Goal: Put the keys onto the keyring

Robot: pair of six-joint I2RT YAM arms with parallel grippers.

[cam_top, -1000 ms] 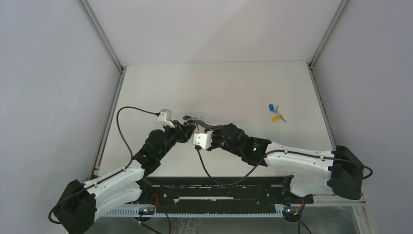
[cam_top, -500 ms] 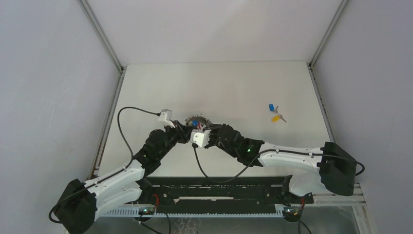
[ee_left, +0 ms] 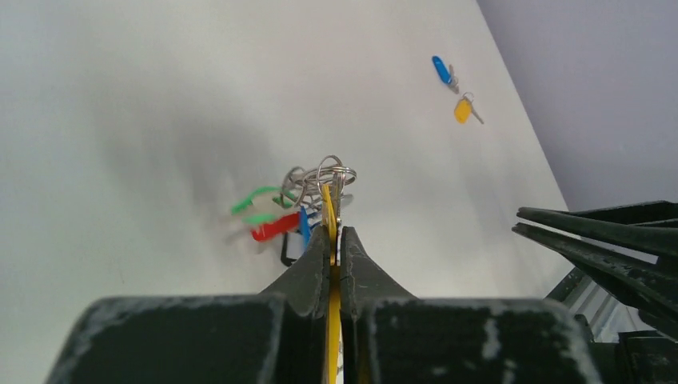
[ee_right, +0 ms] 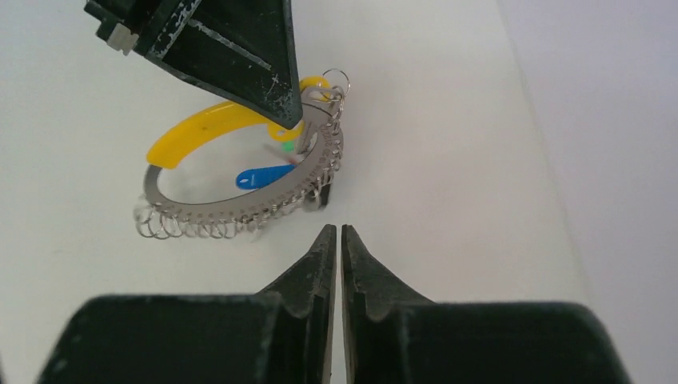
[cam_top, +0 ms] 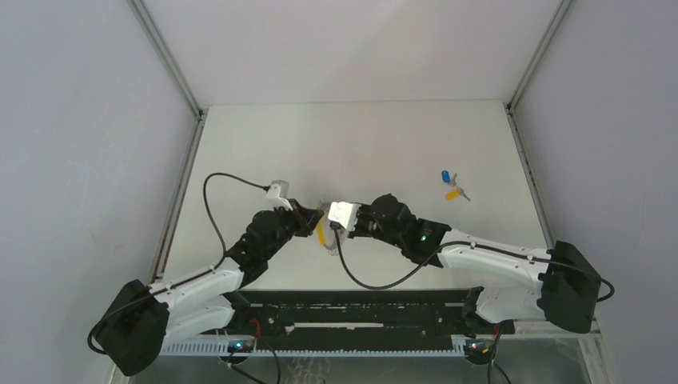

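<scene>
While my left gripper (ee_left: 335,237) pinches the keyring (ee_left: 336,173) and my right gripper (ee_right: 336,237) sits closed, empty, the keys (cam_top: 453,193) lie unthreaded.

1. No text, label, brand, number or sign can be read in any of the three views.
2. The plastic caps of the keys (ee_left: 462,110), far right on the table, are too small to show any print.
3. The coloured caps on the keyring (ee_right: 240,210) are blurred or partly hidden, and no marking can be made out on them.
</scene>
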